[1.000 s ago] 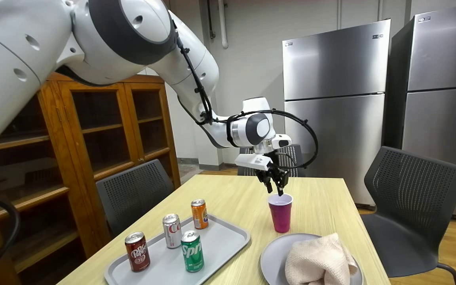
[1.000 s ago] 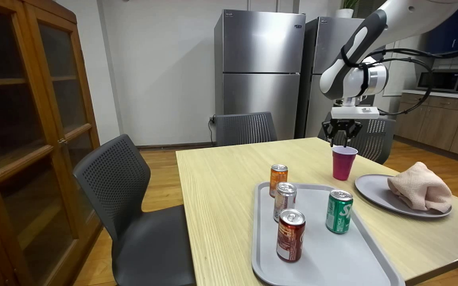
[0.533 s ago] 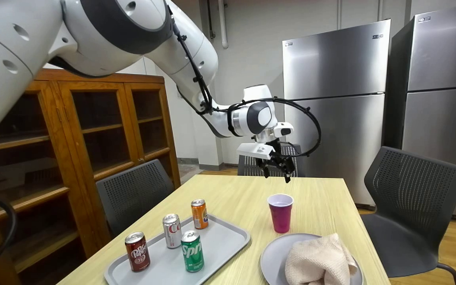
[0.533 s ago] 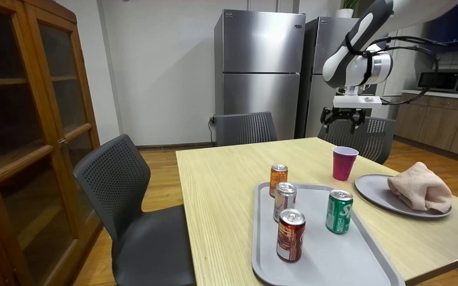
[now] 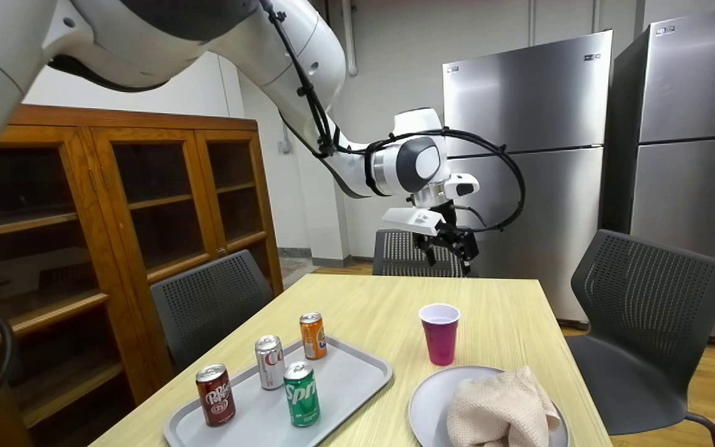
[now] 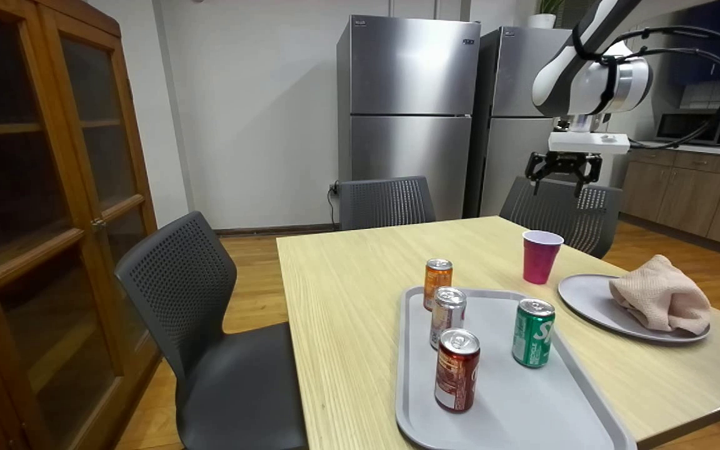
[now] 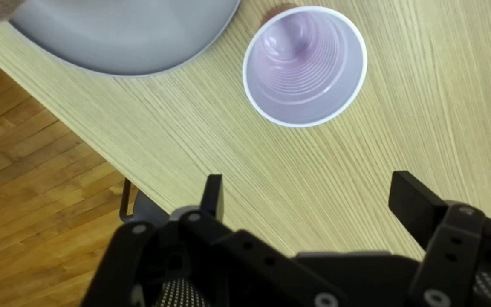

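My gripper [image 7: 307, 183] stands open, its fingers [image 7: 416, 204] wide apart with only bare tabletop seen between them. It hangs above the far end of the table, and in both exterior views the gripper [image 5: 449, 266] [image 6: 557, 191] is higher than the cup and apart from it. Nearest to it is a magenta plastic cup [image 5: 441, 341] [image 6: 539, 262], upright on the table. From the wrist, the cup [image 7: 301, 85] shows its pale inside, and I see nothing in it. Beside the cup lies a grey plate [image 5: 422, 403] [image 7: 134, 47] bearing a crumpled beige cloth [image 5: 500, 410] [image 6: 660, 297].
A grey tray [image 5: 351, 372] [image 6: 497, 400] holds an orange can [image 5: 313, 335], a silver can [image 5: 270, 362], a green Sprite can [image 5: 301, 394] and a Dr Pepper can [image 5: 215, 395]. Dark chairs [image 5: 643, 323] [image 6: 235, 350] surround the table. A wooden cabinet [image 5: 152, 198] and steel fridges [image 5: 525, 112] stand behind.
One second ago the fingers were at the cup's rim and closer together. Since then the jaws have spread, and the gripper has risen and moved off while the cup stays in place.
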### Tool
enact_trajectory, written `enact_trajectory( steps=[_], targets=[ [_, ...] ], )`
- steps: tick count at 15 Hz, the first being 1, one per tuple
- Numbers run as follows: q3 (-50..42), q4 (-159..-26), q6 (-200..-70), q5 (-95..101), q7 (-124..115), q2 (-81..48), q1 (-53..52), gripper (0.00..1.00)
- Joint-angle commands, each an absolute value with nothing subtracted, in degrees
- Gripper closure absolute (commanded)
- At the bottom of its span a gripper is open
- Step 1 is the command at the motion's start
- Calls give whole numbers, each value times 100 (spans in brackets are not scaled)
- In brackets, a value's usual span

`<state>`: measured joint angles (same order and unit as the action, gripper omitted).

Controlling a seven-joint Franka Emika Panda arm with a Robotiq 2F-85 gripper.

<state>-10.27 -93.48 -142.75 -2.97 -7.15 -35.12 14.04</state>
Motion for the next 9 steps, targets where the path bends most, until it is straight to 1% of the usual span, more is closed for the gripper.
enact_trajectory(
  steps=[1, 9],
  targets=[
    [-989, -10108, -14334, -462, -516, -2906, 1543, 0],
    [-1406, -10996, -14396, -354, -909, -2579, 1545, 0]
  ],
)
